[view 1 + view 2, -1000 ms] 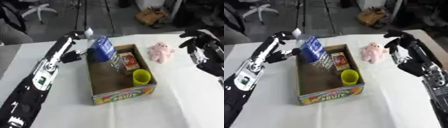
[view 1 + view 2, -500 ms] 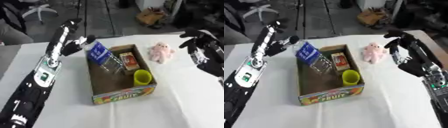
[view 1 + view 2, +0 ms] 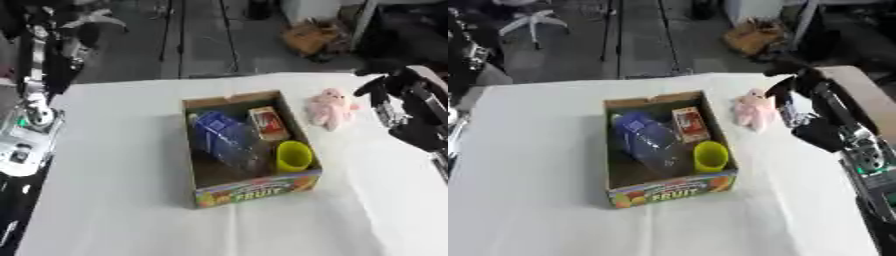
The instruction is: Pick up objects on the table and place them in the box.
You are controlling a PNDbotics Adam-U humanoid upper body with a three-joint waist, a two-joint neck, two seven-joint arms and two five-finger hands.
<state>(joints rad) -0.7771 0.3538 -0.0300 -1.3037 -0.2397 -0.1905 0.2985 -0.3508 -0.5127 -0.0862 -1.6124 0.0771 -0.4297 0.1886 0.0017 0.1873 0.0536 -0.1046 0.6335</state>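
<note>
— White cloth covers the tabletop (image 3: 114, 150). What stands on it?

— A cardboard box (image 3: 254, 191) with "FRUIT" printed on its near wall, about the middle of the cloth.

— And inside it?

— A clear plastic bottle with a blue label (image 3: 226, 140) lies on its side along the left half. A small red-and-white carton (image 3: 268, 123) lies at the far right, and a yellow-green cup (image 3: 295, 155) stands upright in the near right corner, just beside the bottle.

— Anything outside the box?

— A pink plush toy (image 3: 331, 107) lies on the cloth just right of the box's far right corner, not touching it.

— Where is the right hand?

— The right hand (image 3: 791, 90) hangs just right of the plush toy, above the tabletop, fingers loosely curved and spread, holding nothing. I cannot tell whether a fingertip touches the toy.

— The left hand?

— The left arm (image 3: 35, 95) rises along the left edge. The left hand (image 3: 87, 20) is blurred at the top left, beyond the tabletop; whether its fingers are spread or curled I cannot tell.
</note>
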